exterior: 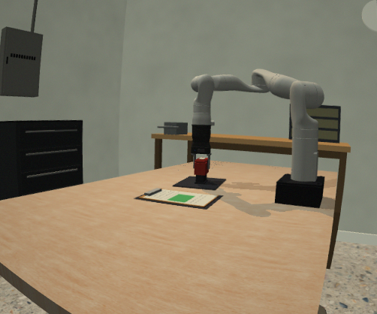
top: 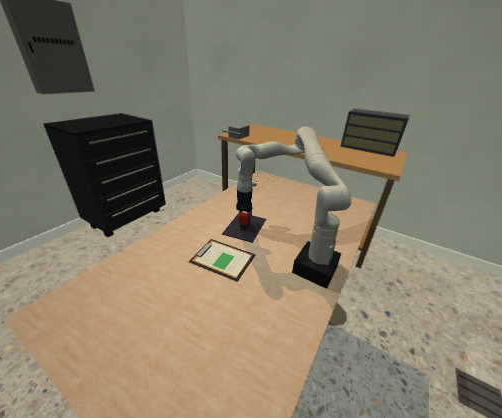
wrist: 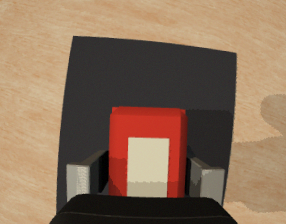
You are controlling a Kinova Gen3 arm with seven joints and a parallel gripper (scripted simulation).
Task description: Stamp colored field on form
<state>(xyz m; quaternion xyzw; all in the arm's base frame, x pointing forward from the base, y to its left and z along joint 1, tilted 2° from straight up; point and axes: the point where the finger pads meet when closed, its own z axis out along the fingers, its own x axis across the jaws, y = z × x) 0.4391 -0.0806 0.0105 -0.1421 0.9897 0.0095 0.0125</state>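
A red stamp [top: 244, 218] stands upright on a dark mat [top: 243, 231]; it also shows in the exterior view [exterior: 201, 167] and the wrist view [wrist: 148, 152]. My gripper [wrist: 144, 166] is straight above it, open, with one finger on each side of the stamp's top and a small gap on both sides. The gripper also shows in the top and exterior views [top: 244, 207] [exterior: 201, 154]. The form [top: 221, 259] lies on a clipboard in front of the mat, with a green field [top: 223, 260] in its middle; the field also shows in the exterior view [exterior: 181, 197].
The arm's black base [top: 316, 268] stands on the table to the right of the form. A side table [top: 313, 150] with a small box and a dark rack stands behind. A black drawer chest [top: 105, 170] stands at the left wall.
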